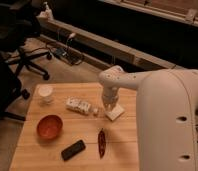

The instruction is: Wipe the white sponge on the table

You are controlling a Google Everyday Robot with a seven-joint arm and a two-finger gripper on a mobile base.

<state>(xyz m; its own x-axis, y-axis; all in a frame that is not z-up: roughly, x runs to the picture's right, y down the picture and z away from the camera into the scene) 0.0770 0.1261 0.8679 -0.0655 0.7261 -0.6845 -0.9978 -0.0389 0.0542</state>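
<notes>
Claw [111, 106] hovers just above the white sponge [115, 113], mid-surface [82, 126], just right of the white packet [79, 105]. Claw state cannot be told. Contact is not yet made, so the reach is judged still going on and the wiping strokes are still left. Sponge is seen as small, flat, off-white and unmarked.

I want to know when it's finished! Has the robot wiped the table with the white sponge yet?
Done: the gripper is at the white sponge, toward the far side of the table. In hand: it hovers just above the sponge, not yet pressing it. Left: sliding it across the wood; no wiped patch shows.
</notes>
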